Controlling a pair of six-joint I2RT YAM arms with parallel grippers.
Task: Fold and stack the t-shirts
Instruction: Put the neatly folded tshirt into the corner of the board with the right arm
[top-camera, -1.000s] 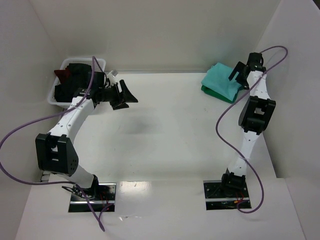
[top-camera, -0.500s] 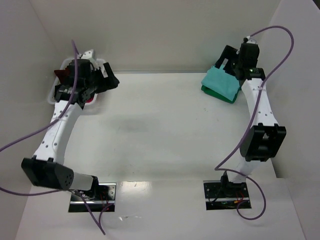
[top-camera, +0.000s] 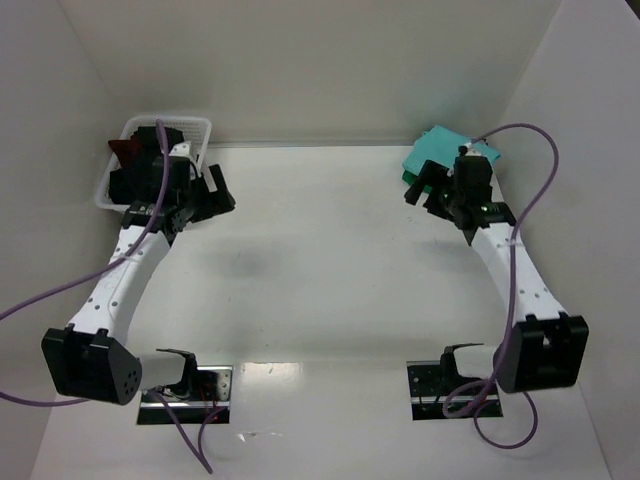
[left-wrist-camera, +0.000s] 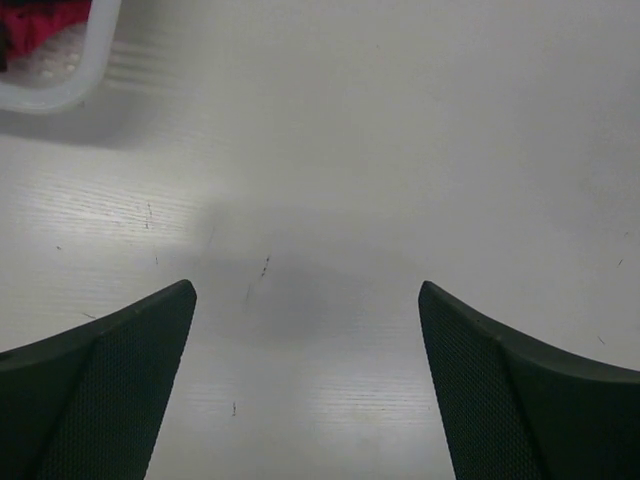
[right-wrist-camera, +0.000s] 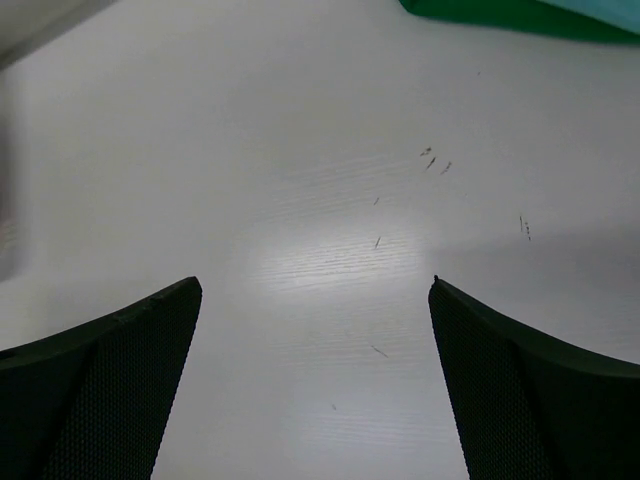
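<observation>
A folded light teal t-shirt (top-camera: 442, 150) lies on a darker green t-shirt (top-camera: 409, 177) at the table's back right. Their near edges show at the top of the right wrist view, green (right-wrist-camera: 500, 12) and teal (right-wrist-camera: 620, 6). My right gripper (top-camera: 425, 195) is open and empty just in front and left of that stack, over bare table (right-wrist-camera: 315, 285). A black t-shirt (top-camera: 125, 185) and a dark red t-shirt (top-camera: 121, 148) lie in the white basket (top-camera: 170, 122). My left gripper (top-camera: 218, 190) is open and empty just right of the basket (left-wrist-camera: 305, 290).
The basket's corner (left-wrist-camera: 62, 92) with red cloth (left-wrist-camera: 40, 20) shows at the upper left of the left wrist view. White walls close in the table at the back and both sides. Purple cables loop from both arms.
My left gripper has moved over the table closer to the basket. My right gripper has swung from behind the teal stack to its front left side.
</observation>
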